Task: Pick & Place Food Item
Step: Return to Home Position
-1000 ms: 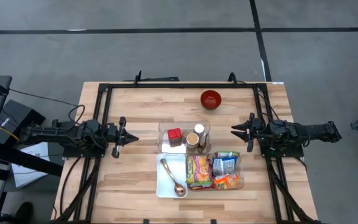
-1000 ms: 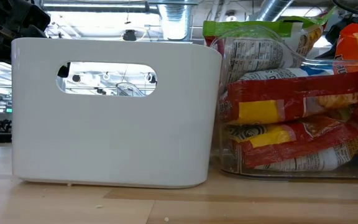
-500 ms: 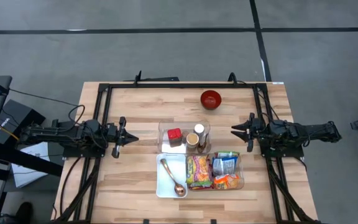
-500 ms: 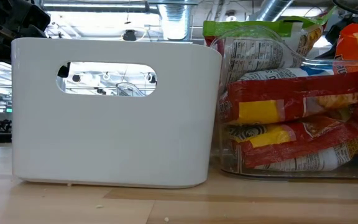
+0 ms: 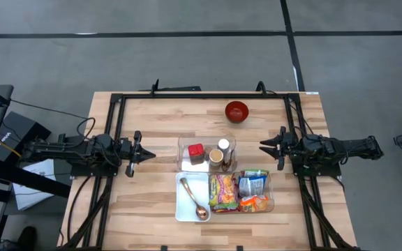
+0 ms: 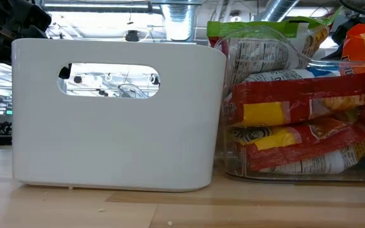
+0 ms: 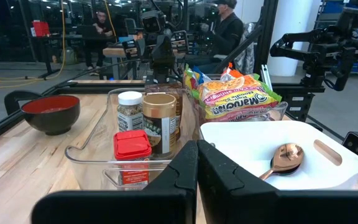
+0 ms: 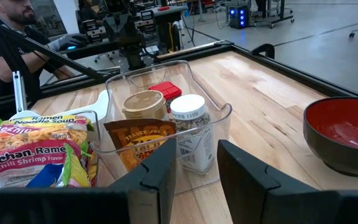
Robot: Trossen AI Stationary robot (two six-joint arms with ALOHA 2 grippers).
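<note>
Food packets, among them ramen (image 5: 222,191) (image 7: 238,99) (image 8: 33,149), stand in a clear bin (image 5: 269,199) at the table's near middle. Behind it a second clear bin (image 5: 181,155) holds jars with red (image 5: 196,150), white (image 5: 223,145) and brown (image 5: 216,156) lids. A red bowl (image 5: 236,111) (image 8: 344,134) rests on its base near the far edge. My left gripper (image 5: 149,155) (image 7: 197,163) hovers shut, level, left of the jar bin. My right gripper (image 5: 261,146) (image 8: 197,165) hovers open to that bin's right, nothing between its fingers.
A white bin (image 5: 181,202) (image 6: 119,114) with a copper spoon (image 5: 197,202) (image 7: 284,158) stands left of the packet bin. A black frame (image 5: 201,94) runs round the table. Bare wood lies along the far side beside the bowl. People sit in the room beyond.
</note>
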